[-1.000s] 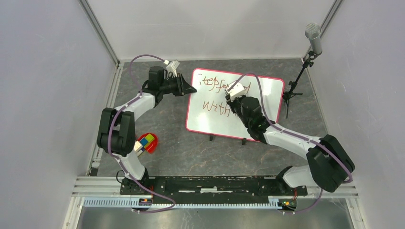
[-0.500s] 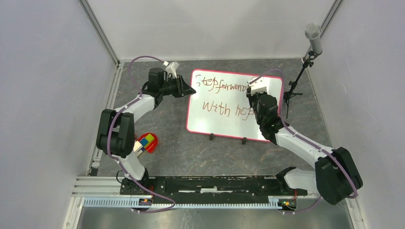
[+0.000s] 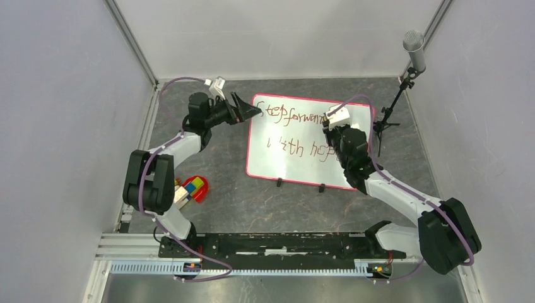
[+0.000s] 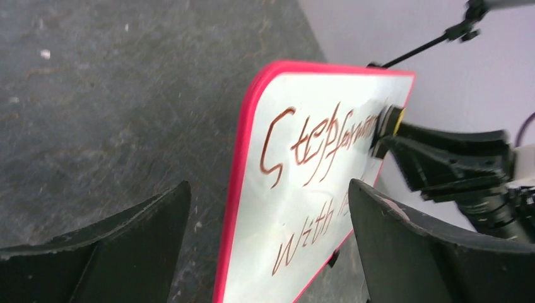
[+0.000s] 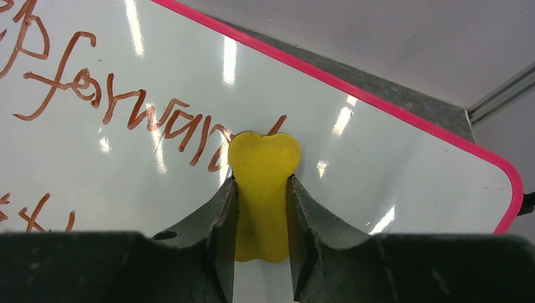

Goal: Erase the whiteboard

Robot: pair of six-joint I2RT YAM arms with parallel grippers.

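The whiteboard stands propped on the table, red-pink framed, with brown-red handwriting on it. My left gripper is open at its top-left corner. In the left wrist view the board's red edge runs between the wide-apart fingers of the left gripper, touching neither. My right gripper is shut on a yellow eraser, pressed to the whiteboard at the end of the top line of writing. The right gripper pinches the eraser by its narrow waist.
A microphone on a black stand rises just past the board's right edge. A red toy with coloured blocks lies beside the left arm's base. Grey walls close in the table on three sides.
My left gripper has opened and let go of the board's top-left corner. My right gripper has carried the eraser from the middle of the board rightward to the end of the top line.
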